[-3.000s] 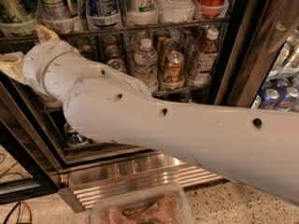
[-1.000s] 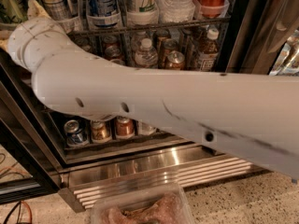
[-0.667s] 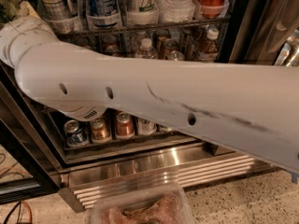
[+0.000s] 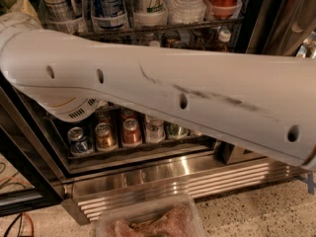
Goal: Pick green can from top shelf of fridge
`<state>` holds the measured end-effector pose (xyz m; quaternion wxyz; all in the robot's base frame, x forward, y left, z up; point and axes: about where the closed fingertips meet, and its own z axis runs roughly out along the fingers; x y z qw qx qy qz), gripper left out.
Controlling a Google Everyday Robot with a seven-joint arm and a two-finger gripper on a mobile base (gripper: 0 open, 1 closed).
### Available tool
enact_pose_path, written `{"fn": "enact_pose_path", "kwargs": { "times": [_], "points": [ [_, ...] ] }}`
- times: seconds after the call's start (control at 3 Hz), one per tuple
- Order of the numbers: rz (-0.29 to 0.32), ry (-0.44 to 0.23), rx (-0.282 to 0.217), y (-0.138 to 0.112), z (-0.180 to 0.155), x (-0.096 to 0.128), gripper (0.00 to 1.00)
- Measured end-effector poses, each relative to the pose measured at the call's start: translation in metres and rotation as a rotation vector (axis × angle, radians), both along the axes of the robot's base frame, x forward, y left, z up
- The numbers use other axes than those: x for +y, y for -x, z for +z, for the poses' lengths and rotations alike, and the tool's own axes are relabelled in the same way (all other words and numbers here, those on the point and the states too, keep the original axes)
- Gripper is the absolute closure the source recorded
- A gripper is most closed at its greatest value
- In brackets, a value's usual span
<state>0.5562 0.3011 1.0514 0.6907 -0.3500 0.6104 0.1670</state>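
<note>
Arm (image 4: 163, 98) has swung up and left over the last second, toward the top shelf (image 4: 163, 27) of the fridge (image 4: 163, 179). Gripper (image 4: 22, 8) barely shows at top-left, part open, hold unclear. Green can not identifiable, probably there; reach under way

Speckled floor (image 4: 256, 211), cables (image 4: 19, 224) lower left, end effector hidden upper left

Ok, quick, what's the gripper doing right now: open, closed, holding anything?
Gripper: part open; whether it holds anything cannot be told. It sits at the upper left by the top shelf, mostly hidden behind the arm.
</note>
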Motion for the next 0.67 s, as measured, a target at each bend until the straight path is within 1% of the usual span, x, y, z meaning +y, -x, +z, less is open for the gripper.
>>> {"fn": "enact_pose_path", "kwargs": {
  "times": [0.33,0.67],
  "points": [
    [0.000,0.000,0.003,0.000,0.001,-0.001,0.32],
    [-0.062,0.002,-0.001,-0.009,0.001,-0.018,0.33]
  ]
}}
